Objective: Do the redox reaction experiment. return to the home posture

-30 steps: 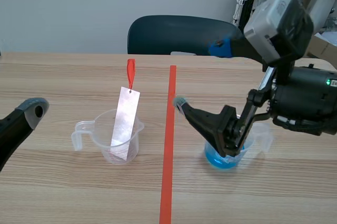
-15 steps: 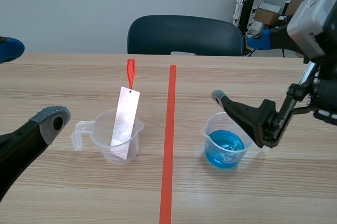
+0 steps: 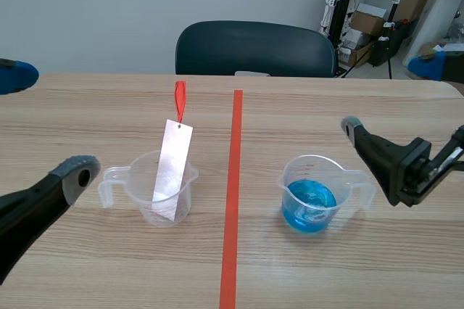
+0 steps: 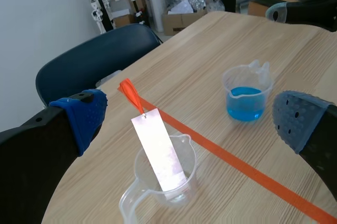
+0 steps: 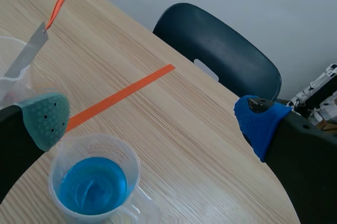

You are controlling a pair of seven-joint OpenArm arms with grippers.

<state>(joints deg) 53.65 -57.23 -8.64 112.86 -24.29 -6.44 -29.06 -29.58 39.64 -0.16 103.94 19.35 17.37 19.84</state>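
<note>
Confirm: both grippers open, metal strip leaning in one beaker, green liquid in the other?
Wrong colour: the scene view shows blue liquid in the other beaker, not green. The metal strip leans in the first beaker; left gripper and right gripper are open.

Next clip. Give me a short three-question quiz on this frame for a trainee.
1. True or false: the metal strip lies flat on the table.
2. Which side of the tape line has the blue liquid? A) the strip's side B) the opposite side
3. Fill in: the fingers of the right gripper are ____.

Key: 1 false, it leans in the clear beaker; 2 B; 3 open.
</note>
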